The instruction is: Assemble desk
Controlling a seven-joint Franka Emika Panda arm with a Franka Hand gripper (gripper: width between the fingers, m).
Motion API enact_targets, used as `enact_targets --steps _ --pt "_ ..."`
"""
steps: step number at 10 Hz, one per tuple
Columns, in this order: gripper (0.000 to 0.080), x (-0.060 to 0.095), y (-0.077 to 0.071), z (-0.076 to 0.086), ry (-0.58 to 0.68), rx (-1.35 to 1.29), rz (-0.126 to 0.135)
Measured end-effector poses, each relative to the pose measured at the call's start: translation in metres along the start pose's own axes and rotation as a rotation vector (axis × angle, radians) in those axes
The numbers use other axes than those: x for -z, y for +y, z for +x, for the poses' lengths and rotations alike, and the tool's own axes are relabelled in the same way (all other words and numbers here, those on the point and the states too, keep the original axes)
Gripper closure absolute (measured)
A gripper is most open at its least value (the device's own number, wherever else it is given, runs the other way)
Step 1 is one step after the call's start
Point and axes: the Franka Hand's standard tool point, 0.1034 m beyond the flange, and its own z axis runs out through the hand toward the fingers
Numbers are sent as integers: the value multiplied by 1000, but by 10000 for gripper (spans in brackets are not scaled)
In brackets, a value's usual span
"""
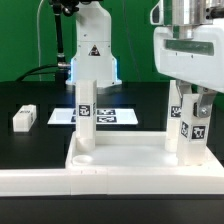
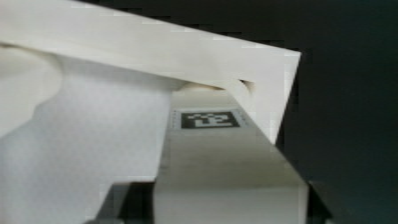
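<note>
The white desk top lies flat at the front with its raised rim up. One white leg with tags stands upright in its corner at the exterior view's left. My gripper is shut on a second tagged leg and holds it upright at the corner on the exterior view's right. In the wrist view this leg runs from between my dark fingers to the desk top's corner. Whether the leg is seated in the socket is hidden. A third leg lies loose on the black table.
The marker board lies flat behind the desk top. The arm's base stands at the back. A long white rail runs along the front under the desk top's near edge.
</note>
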Motion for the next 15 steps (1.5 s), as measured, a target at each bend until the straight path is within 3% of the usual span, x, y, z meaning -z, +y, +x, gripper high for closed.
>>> enact_targets --steps 3,4,5,6,7,11,14,15 --pt "511 0 0 1 2 -92 1" --pt "511 1 0 3 7 64 -7" --pt "252 2 1 4 5 288 -25" --pt "252 2 1 0 1 435 -25" --pt "172 -1 4 -3 -3 534 -29" --pt "151 -1 3 2 10 827 -38" --pt "150 -2 4 1 30 1457 -75" --pt "150 1 2 0 35 1500 -69"
